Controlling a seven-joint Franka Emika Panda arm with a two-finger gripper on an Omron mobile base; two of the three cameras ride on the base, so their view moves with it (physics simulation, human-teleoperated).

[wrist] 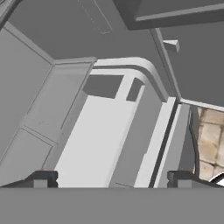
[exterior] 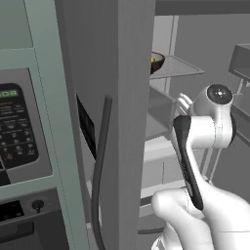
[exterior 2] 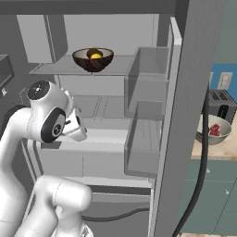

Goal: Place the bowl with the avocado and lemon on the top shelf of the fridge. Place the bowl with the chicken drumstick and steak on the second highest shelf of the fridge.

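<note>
From the left base view I see the dark wooden bowl (exterior: 156, 62) at the near edge of the top shelf (exterior: 178, 68), half hidden behind the open fridge door (exterior: 117, 122); a speck of yellow shows inside it. My arm's wrist sits below, level with the lower shelves.

From the right base view that bowl (exterior 2: 93, 59) sits upright on the top shelf (exterior 2: 78, 68), with the lemon (exterior 2: 96, 56) in front and the avocado (exterior 2: 94, 51) just behind it, both inside the rim. Two translucent door bins (exterior 2: 147, 88) hang on the door's inner side, and I see nothing in them. Out on the counter (exterior 2: 217, 150) to the right stands the pale grey-cream bowl (exterior 2: 214, 129) with the red steak (exterior 2: 215, 130) in it; I can't make out a drumstick. A toaster (exterior 2: 220, 105) stands behind it.

From the hand view the gripper (wrist: 111, 180) stands spread wide with nothing between its tips, looking down at pale fridge drawers (wrist: 94, 140) and tan floor tile (wrist: 212, 140).
</note>
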